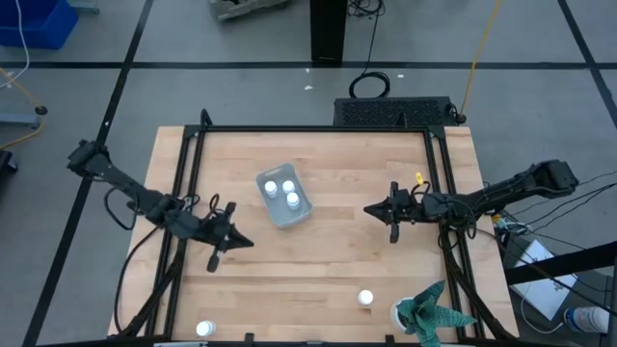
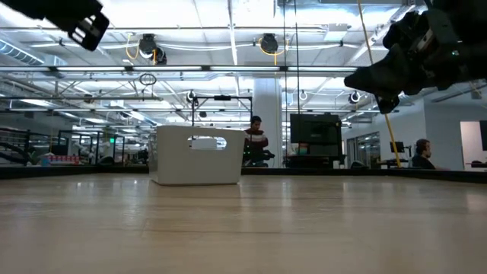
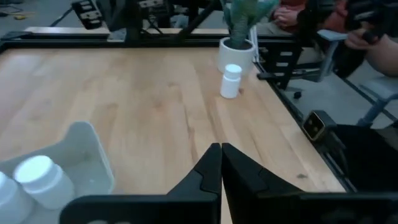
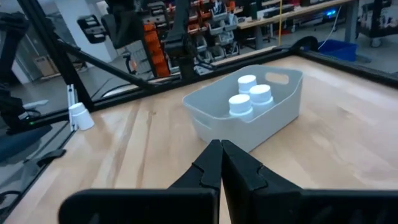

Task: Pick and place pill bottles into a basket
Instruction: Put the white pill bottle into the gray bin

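The pale blue-grey basket (image 1: 284,197) stands on the wooden table, left of centre, with three white pill bottles (image 1: 281,192) upright inside; it also shows in the right wrist view (image 4: 249,107). One bottle (image 1: 365,299) stands near the front right, also in the left wrist view (image 3: 231,81). Another bottle (image 1: 203,330) stands at the front left edge, also in the right wrist view (image 4: 79,116). My left gripper (image 1: 246,242) is shut and empty, left of the basket. My right gripper (image 1: 369,208) is shut and empty, right of the basket.
A green plant in a white pot (image 1: 424,313) stands at the front right corner. A black metal frame (image 1: 318,129) borders the table. Bare wood lies between the basket and the front edge. People sit beyond the table.
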